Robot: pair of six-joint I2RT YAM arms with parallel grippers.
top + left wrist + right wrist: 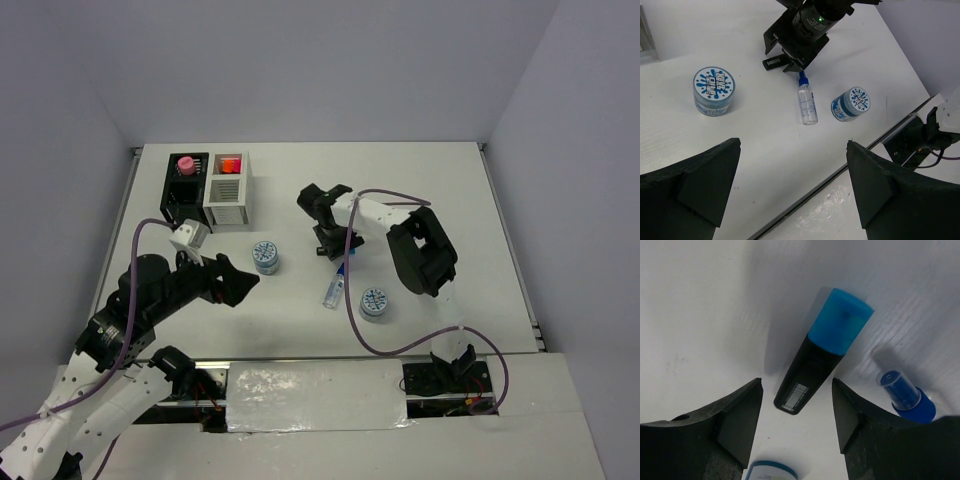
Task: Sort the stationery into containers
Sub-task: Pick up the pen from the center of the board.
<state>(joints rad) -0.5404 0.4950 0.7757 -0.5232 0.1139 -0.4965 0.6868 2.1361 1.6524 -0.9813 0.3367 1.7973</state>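
Observation:
A black highlighter with a blue cap lies flat on the table. My right gripper is open just above it, a finger on each side of its black end, not touching; in the top view the right gripper hides it. The clear blue-capped tube lies just beside it, its cap in the right wrist view. Two light-blue tins stand on the table. My left gripper is open and empty, raised left of the nearer tin. The black box holds a pink-capped item. The white box holds an orange-capped item.
The joined boxes stand at the far left of the white table. The table's near edge, with a dark strip and taped cover, runs under my left gripper. Purple cables trail from both arms. Grey walls enclose the table.

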